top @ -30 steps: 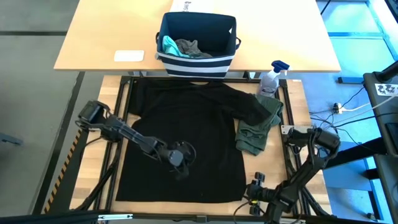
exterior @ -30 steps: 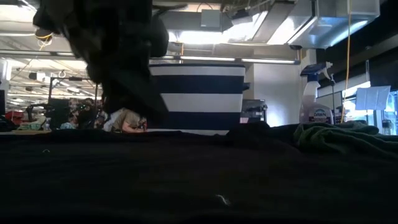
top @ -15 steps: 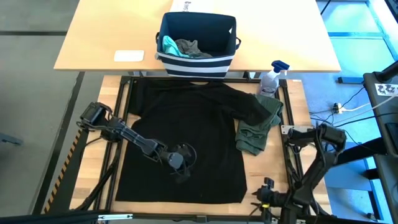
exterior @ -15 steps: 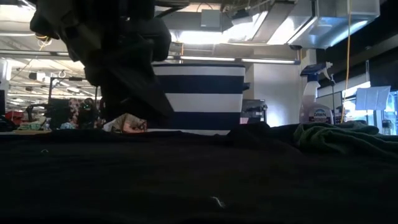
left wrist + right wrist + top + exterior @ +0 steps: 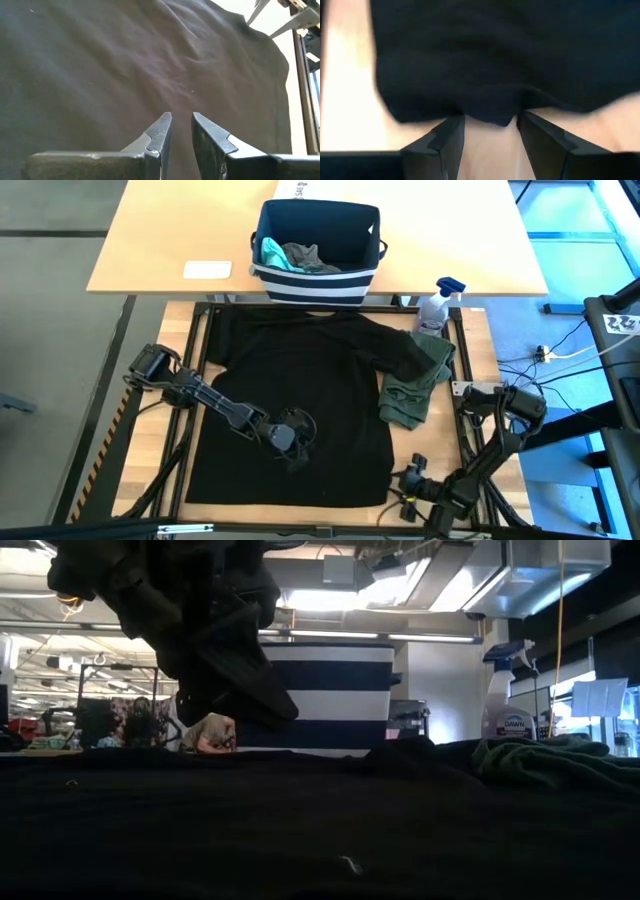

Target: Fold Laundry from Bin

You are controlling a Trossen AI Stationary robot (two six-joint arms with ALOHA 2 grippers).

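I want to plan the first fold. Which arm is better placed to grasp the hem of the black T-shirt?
Probably the right: its fingers stand open at the black T-shirt hem; the left gripper hovers mid-shirt.

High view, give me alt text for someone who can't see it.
A black T-shirt lies spread flat on the table, the left gripper over its lower middle and the right gripper at its hem corner. An olive-green piece lies beside it; the navy bin sits behind.
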